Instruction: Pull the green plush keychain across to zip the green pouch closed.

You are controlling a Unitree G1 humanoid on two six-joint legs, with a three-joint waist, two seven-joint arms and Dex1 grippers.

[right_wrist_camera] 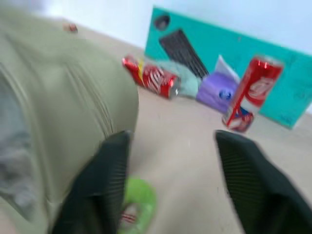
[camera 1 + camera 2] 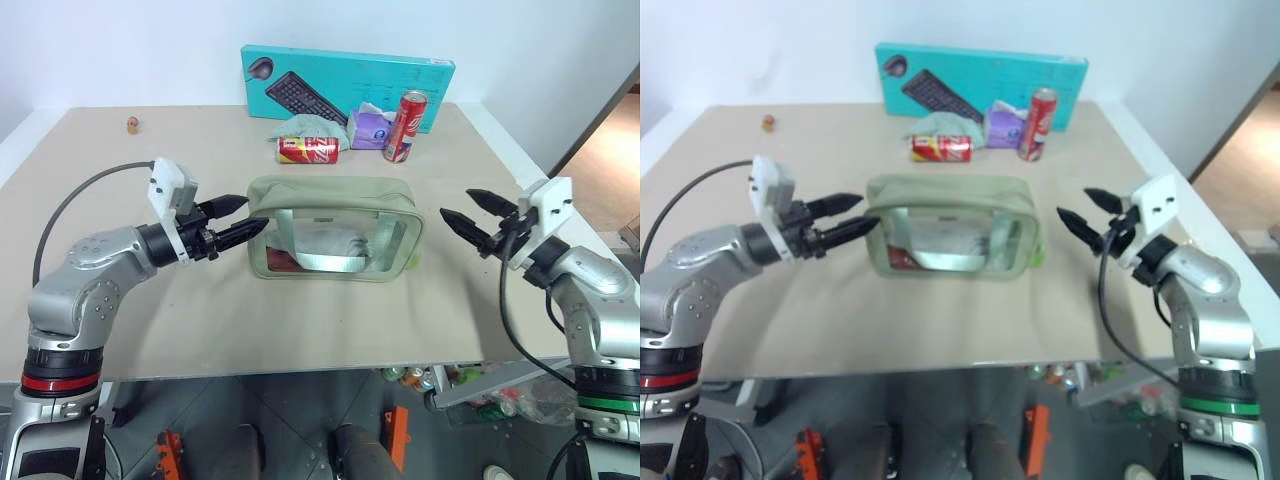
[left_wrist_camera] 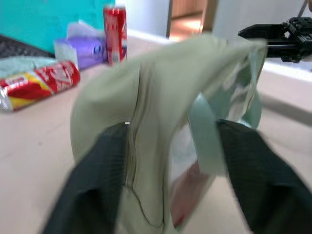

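Fingers of the left end effector (image 2: 235,221) stand apart at the left end of the green pouch (image 2: 335,228), their tips at or just beside the fabric; the left wrist view shows the pouch end between the two black fingers (image 3: 92,185), though whether they press on it cannot be told. Fingers of the right end effector (image 2: 470,214) are likewise spread, and it hangs in the air beside the pouch's right end, apart from it and holding nothing.

The green pouch sits upright near the middle of the worktop (image 2: 120,330), its clear side facing the robot, a pale green webbing strap (image 2: 320,240) looping across that side, and something red and white dimly visible inside. Its top looks closed along the length that shows. The green plush keychain (image 1: 139,204) lies on the worktop at the pouch's right end, low against the corner; in the head view it shows as a small lime-green spot (image 2: 412,259) at the bottom right corner of the pouch.

Behind the pouch a red soda can (image 2: 307,150) lies on its side, with a pale green cloth (image 2: 305,126) just behind it. To the right of those a purple tissue pack (image 2: 368,128) sits beside an upright red can (image 2: 404,126). A teal keyboard box (image 2: 345,82) stands along the far edge, against the wall. Far off to the left a small brown object (image 2: 131,125) rests alone on the worktop.
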